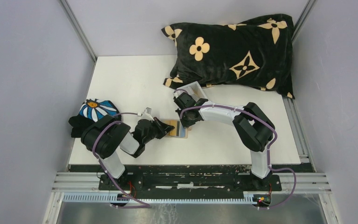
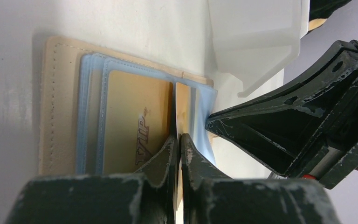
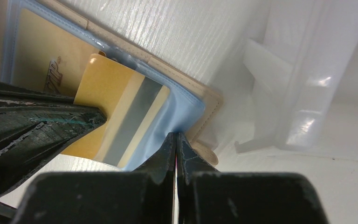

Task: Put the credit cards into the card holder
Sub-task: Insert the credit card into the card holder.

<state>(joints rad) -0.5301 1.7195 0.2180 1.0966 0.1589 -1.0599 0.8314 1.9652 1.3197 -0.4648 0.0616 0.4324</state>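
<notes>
A yellow credit card [image 3: 121, 109] with a grey stripe is held pinched in the closed left gripper [image 2: 178, 138] and lies against the clear-blue sleeves of the card holder [image 2: 58, 102], which is spread open on the white table [image 1: 130, 84] between the two arms, near the front edge. The right gripper [image 3: 175, 136] is seen closed, its tips set at the outer edge of a sleeve (whether the plastic is actually pinched cannot be told). A gold VIP card [image 2: 130, 119] is already seated in one sleeve, and a clear plastic box [image 2: 256, 42] stands just beyond the holder.
</notes>
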